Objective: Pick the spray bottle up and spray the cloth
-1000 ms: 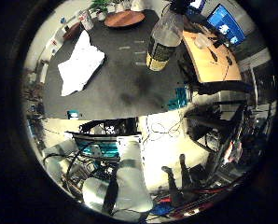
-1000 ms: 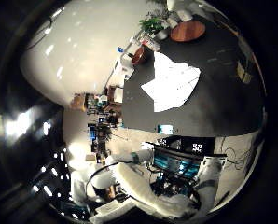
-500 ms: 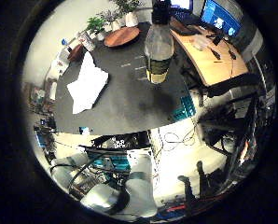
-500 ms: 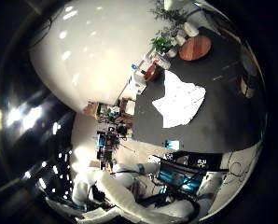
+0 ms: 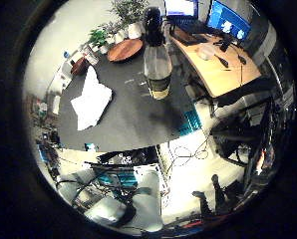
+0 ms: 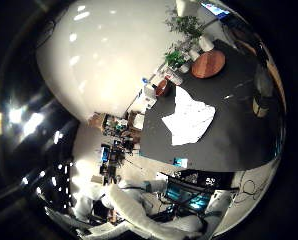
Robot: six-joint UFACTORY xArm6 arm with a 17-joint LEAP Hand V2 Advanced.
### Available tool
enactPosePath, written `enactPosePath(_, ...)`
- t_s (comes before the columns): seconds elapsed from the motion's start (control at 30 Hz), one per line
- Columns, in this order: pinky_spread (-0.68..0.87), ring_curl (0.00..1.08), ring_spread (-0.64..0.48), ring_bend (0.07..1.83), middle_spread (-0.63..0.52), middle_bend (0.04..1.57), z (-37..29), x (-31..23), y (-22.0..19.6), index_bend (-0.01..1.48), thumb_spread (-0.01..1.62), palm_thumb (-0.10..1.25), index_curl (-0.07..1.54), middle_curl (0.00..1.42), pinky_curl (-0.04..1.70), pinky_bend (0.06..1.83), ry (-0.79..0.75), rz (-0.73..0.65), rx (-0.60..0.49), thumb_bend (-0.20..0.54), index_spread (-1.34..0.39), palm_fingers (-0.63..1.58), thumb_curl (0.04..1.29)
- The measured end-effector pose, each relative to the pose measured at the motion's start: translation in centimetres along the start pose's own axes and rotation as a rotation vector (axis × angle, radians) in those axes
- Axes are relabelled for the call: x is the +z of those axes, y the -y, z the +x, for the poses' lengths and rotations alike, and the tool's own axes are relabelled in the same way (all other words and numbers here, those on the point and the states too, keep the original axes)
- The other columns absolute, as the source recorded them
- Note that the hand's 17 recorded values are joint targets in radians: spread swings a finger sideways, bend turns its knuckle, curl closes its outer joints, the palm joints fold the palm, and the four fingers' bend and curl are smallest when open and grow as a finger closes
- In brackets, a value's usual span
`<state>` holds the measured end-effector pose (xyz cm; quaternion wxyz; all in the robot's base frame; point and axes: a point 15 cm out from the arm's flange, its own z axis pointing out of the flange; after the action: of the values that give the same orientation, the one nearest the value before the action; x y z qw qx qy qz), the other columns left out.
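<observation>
Item: clear plastic spray bottle with a dark trigger head and a pale label band (image 5: 157, 64). Stands upright on the dark matte bench (image 5: 133, 119), near the bench edge that faces the light wooden desk (image 5: 213, 69). Over the last second it has shifted from the rim of the little finger side palm view toward the middle and shows slightly smaller; the whole scene shifts with it, so the camera on the palm has swung to face the bottle and moved slightly farther away, while the bottle itself stands where it stood. It is not yet grasped.

Item: white crumpled cloth (image 6: 189, 120). Lies flat on the bench, well apart from the bottle, toward the opposite long edge. Unmoved; dry or wet cannot be told.

Item: round reddish-brown wooden tray (image 5: 124, 50). Rests at the far end of the bench, beside potted green plants (image 5: 101, 37).

Item: hand. No part of it shows in either palm view; whether its fingers are straight or curled cannot be told.

Judgement: the approach to the bottle is not yet complete. The pick-up and the spraying are both still to be done.
</observation>
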<state>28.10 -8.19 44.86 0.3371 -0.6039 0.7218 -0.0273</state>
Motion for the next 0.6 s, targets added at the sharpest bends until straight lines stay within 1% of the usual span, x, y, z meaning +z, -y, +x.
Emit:
enactPosePath(0.13, 0.33, 0.21, 0.19, 0.19, 0.12, 0.18, 1.1, -0.9, 0.7, 0.18, 1.03, 0.21, 0.32, 0.27, 0.33, 0.28, -0.012, 0.018, 0.019, -0.026, -0.36, -0.01, 0.26)
enactPosePath(0.23, 0.33, 0.22, 0.18, 0.2, 0.12, 0.18, 2.0, -1.3, 1.3, 0.17, 1.03, 0.21, 0.32, 0.27, 0.33, 0.28, 0.005, 0.042, 0.042, -0.026, -0.34, 0.0, 0.26)
enactPosePath(0.43, 0.33, 0.23, 0.17, 0.2, 0.1, 0.18, 5.0, -1.6, 1.4, 0.17, 1.03, 0.2, 0.31, 0.28, 0.33, 0.29, 0.032, 0.033, 0.101, -0.025, -0.3, 0.01, 0.26)
enactPosePath(0.6, 0.33, 0.24, 0.16, 0.2, 0.09, 0.19, 7.2, -2.7, 1.8, 0.17, 1.04, 0.2, 0.3, 0.29, 0.33, 0.29, 0.066, 0.063, 0.151, -0.023, -0.28, 0.01, 0.26)
